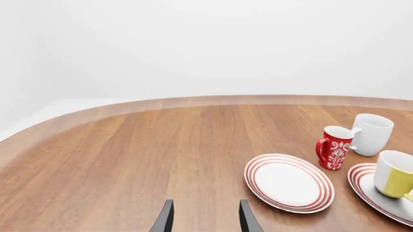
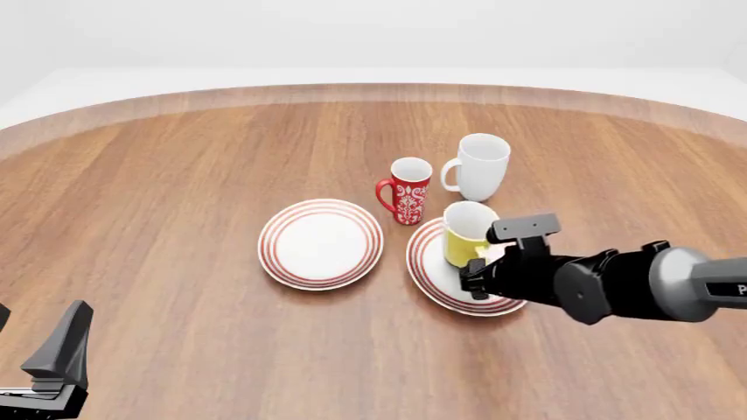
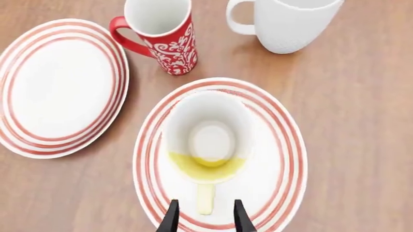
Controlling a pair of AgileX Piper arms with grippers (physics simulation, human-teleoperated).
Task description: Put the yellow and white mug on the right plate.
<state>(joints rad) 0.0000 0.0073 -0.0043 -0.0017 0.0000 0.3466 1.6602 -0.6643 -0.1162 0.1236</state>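
Observation:
The yellow and white mug (image 2: 470,229) stands upright on the right plate (image 2: 435,278), a white plate with red rings. In the right wrist view I look down into the mug (image 3: 210,140); its yellow handle points at my right gripper (image 3: 205,220). That gripper's jaws are open, one on each side of the handle's end, touching nothing, just above the plate (image 3: 277,174). In the front view my right gripper (image 2: 478,262) hovers at the mug's near side. My left gripper (image 2: 35,348) is open and empty at the near left, far from the mug (image 1: 395,176).
The look-alike left plate (image 2: 321,242) lies beside the right one. A red patterned mug (image 2: 408,191) and a larger white mug (image 2: 480,165) stand just behind the plates. The left wrist view shows the left gripper (image 1: 205,220) over bare wood and the table's curved far edge (image 1: 206,100).

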